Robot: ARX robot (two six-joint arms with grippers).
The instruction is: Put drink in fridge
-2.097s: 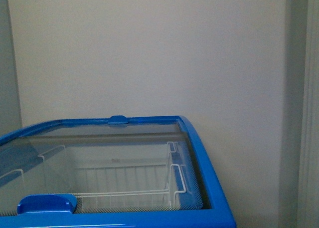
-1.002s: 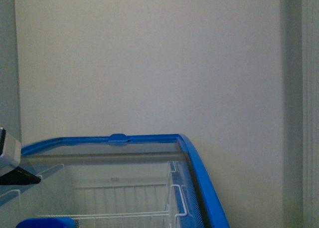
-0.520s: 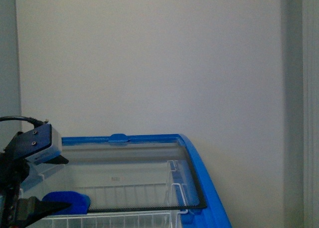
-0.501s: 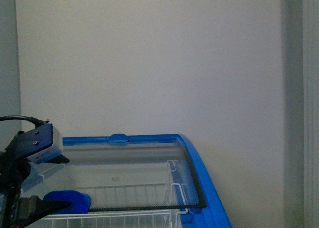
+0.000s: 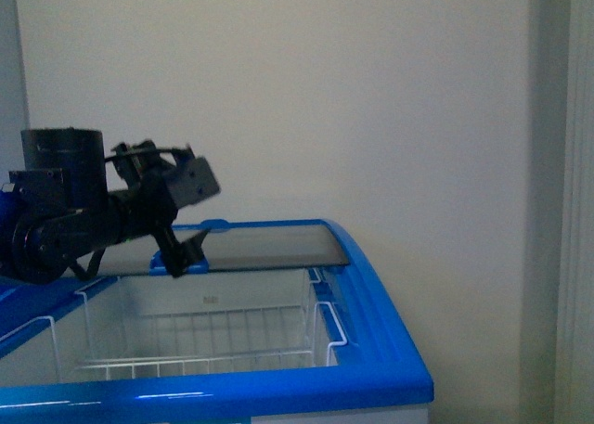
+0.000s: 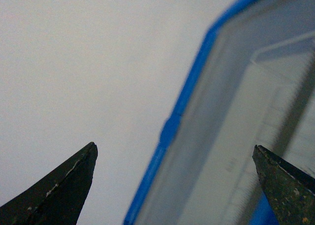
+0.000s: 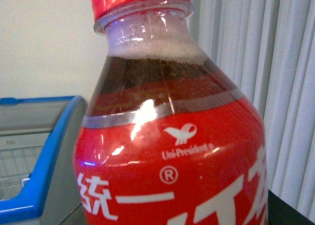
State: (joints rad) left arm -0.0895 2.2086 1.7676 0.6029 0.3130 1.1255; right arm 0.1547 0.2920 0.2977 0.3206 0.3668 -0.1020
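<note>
The fridge is a white chest with a blue rim. Its glass lid sits slid to the far side, so the white wire basket inside lies uncovered. My left gripper is open, at the lid's blue handle. In the left wrist view the left gripper is spread wide over the blue rim and the glass. The drink, with a red cap, a red label and dark amber liquid, fills the right wrist view. My right gripper is shut on it; its dark fingertips show at the bottom, on both sides.
A plain pale wall stands right behind the fridge. A pale curtain hangs beside the drink. The fridge's blue corner shows left of the drink, lower than its cap.
The glass lid has slid back toward the wall, uncovering the wire basket. My left arm has risen in the front view and moved back toward the wall with the lid's handle.
</note>
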